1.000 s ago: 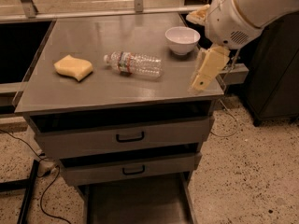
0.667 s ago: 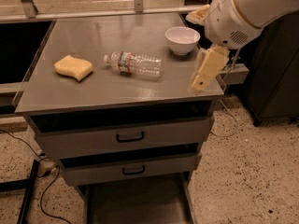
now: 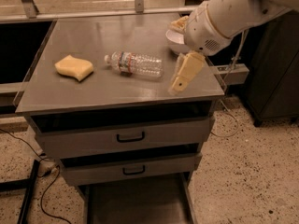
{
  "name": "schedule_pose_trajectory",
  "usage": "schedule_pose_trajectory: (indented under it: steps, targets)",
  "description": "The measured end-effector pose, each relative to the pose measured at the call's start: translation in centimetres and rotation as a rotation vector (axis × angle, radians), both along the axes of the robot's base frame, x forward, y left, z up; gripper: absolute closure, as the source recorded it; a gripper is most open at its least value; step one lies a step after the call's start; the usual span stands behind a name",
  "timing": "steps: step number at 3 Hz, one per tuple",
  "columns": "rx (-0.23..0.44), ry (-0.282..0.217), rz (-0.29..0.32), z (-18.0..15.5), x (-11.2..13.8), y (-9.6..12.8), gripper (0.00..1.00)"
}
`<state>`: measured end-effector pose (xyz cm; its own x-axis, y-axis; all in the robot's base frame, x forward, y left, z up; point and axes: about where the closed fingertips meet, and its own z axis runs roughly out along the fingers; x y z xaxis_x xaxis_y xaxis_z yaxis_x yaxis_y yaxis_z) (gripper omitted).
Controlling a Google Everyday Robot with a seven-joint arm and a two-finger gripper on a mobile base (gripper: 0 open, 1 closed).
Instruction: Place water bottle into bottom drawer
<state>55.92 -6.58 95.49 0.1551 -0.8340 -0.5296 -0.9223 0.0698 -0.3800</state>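
Left of the water bottle [image 3: 135,64], a yellow sponge [image 3: 74,67] lies well apart from it on the same cabinet top [image 3: 117,31], so it's no obstacle. The water bottle itself lies on its side mid-top, cap end twd the sponge, untouched.

Right of the water bottle is what's new: the gripper [image 3: 183,76] has slid in from further right & now hangs near the bottle's base end, not touching it, angled down twd the front edge. The gripper is fully open; it holds nothing that we can see. We read this as the approach to the pick under way, grasp not yet made.

Behind & right of the water bottle sits a white bowl [image 3: 174,40], now half hidden by the arm [image 3: 224,17]. It's close enough that a bump is poss.

Below the water bottle are two drawers w/ black handles [image 3: 126,136], pushed in. Under them the bottom drawer [image 3: 135,204] stands pulled out, ready to receive. Nothing lies btw gripper & water bottle.
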Motion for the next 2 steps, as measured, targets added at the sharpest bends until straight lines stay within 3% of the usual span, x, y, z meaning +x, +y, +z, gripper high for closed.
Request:
schedule_pose_trajectory:
  steps: [2]
  targets:
    - [0.051,0.058,0.027,-3.7,4.8,4.0,0.00]
